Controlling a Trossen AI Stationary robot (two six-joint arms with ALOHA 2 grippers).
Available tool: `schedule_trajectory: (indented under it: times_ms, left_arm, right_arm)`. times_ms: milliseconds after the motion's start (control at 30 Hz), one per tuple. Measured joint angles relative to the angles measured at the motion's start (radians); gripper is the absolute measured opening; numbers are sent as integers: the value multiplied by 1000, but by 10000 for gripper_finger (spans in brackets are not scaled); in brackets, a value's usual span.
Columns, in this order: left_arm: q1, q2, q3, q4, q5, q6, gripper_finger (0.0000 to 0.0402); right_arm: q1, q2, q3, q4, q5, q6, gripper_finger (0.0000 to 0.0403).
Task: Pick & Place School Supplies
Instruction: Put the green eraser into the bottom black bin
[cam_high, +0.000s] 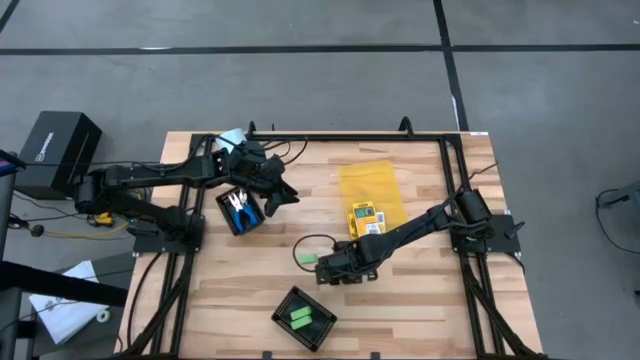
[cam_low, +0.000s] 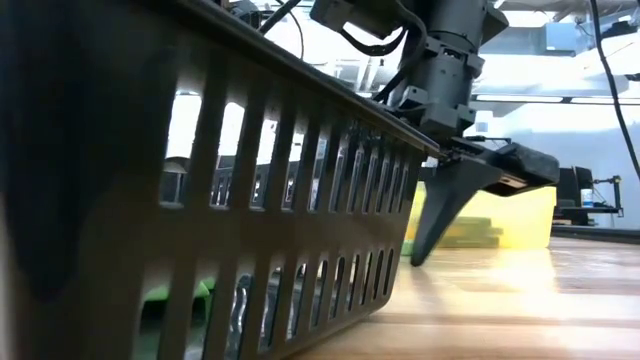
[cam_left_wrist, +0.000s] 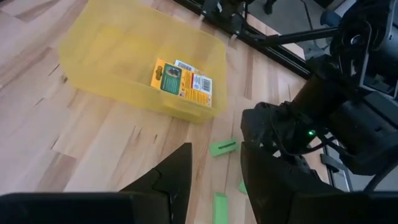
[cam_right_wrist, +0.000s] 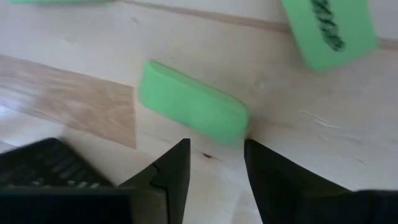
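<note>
Yellow translucent plastic is my landmark: the bin (cam_high: 370, 190) sits near the middle of the pale wooden desk (cam_high: 420, 300), and inside it I see a yellow-orange pack (cam_left_wrist: 181, 78) with a green-white label; its printing is too small for me to read. My right end effector (cam_right_wrist: 214, 155) hangs low over the desk on the near side of the bin, its two dark fingers spread with nothing between them, directly in front of a light-green oblong piece (cam_right_wrist: 191, 103) lying flat on the wood. A second green piece (cam_right_wrist: 328, 28) just beyond it carries dark lettering that I cannot make out. My left end effector (cam_left_wrist: 214, 174) hovers to the left of the bin, fingers parted and empty, above a small black tray (cam_high: 240, 210) holding blue-handled scissor-like tools (cam_high: 238, 203). Another black slotted tray (cam_high: 304, 318), well apart from the bin towards the desk's front edge, holds two more green pieces (cam_high: 300, 318). The desk is light planked wood inside a black frame, standing on a grey floor with dark seams. A black box (cam_high: 58, 150) off the desk's left side bears white writing I cannot read.
</note>
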Motion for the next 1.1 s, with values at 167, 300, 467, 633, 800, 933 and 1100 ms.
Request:
schedule_trajectory:
  times_ms: [167,300,467,633,800,933,1100]
  left_arm:
    - [0,0,0,-1,8,0,131]
    - [0,0,0,-1,8,0,131]
    - [0,0,0,-2,46,-3,131]
    - [0,0,0,-6,58,-3,131]
    - [0,0,0,-9,58,-3,131]
    - [0,0,0,-9,60,-6,131]
    - [0,0,0,-11,61,-32,131]
  right_arm:
    - [1,-1,0,-14,-6,-2,145]
    - [-3,-1,1,-26,3,6,141]
    - [-21,-1,2,-39,22,6,143]
    - [-49,-2,2,-32,67,-3,142]
    - [-71,-1,0,11,105,-13,137]
    - [-88,-1,0,18,118,-41,138]
    - [-111,-28,1,19,125,-92,137]
